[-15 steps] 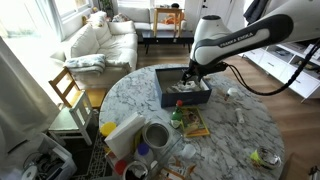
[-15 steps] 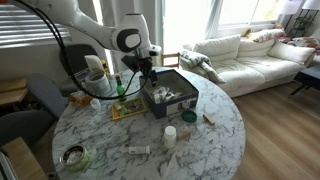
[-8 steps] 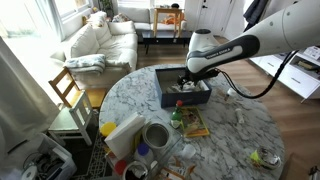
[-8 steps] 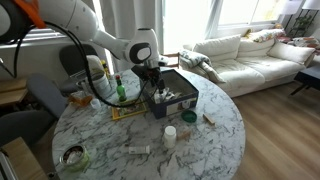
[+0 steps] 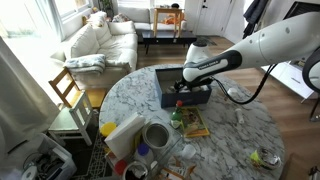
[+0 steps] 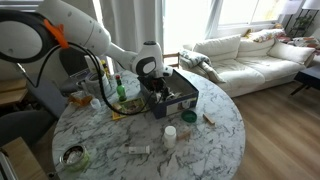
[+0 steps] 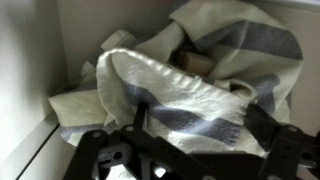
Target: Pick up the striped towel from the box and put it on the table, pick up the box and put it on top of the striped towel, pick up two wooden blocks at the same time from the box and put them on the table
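The navy box (image 5: 168, 97) (image 6: 176, 103) stands on the round marble table (image 5: 240, 125) (image 6: 205, 145). My gripper (image 5: 187, 92) (image 6: 159, 92) is down inside the box in both exterior views. The wrist view shows the striped towel (image 7: 190, 90) bunched up in grey and white folds against the box's pale inner wall (image 7: 30, 70). My gripper (image 7: 200, 128) is open, its dark fingers (image 7: 268, 125) straddling a fold of the towel without pinching it. A tan piece, perhaps a wooden block (image 7: 192, 63), peeks out under the cloth.
A green lid (image 5: 157, 135), a white container (image 5: 124, 134) and a flat yellow packet (image 5: 191, 123) lie near the box. A white cup (image 6: 170, 136) and an open clear tub (image 6: 72, 156) stand nearer the table edge. A wooden chair (image 5: 68, 90) and a sofa (image 6: 245, 55) stand beyond the table.
The arm has dropped lower, bringing the gripper from above the box down into it and onto the towel. The jaws stayed open.
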`<state>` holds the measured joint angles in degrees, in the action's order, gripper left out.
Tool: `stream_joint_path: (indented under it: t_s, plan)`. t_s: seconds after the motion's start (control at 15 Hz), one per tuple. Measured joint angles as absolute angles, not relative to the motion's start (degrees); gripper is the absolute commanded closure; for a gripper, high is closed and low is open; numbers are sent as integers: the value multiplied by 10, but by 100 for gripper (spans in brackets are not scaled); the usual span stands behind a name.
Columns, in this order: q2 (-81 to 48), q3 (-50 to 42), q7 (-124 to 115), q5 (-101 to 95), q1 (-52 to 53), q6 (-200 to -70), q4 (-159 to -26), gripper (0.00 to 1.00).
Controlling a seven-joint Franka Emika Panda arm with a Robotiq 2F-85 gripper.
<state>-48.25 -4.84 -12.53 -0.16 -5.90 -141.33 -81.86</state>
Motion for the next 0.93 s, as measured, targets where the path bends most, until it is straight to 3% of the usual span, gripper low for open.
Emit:
stream_joint_path:
  t_s: [0.07, 0.13, 0.4, 0.53, 0.73, 0.87, 0.93]
  plan:
    - [-490, -48, -124, -1, -59, -1422, -813, 16]
    - [-496, -48, -124, -1, -59, -1428, -808, 26]
    - [-510, -49, -119, -1, -61, -1430, -789, 58]
    - [-513, -49, -117, -1, -62, -1430, -782, 69]
    - [-513, -49, -114, -1, -63, -1430, -773, 75]
    - [-513, -49, -111, -1, -63, -1428, -766, 86]
    - [-513, -49, -110, -1, -63, -1426, -762, 96]
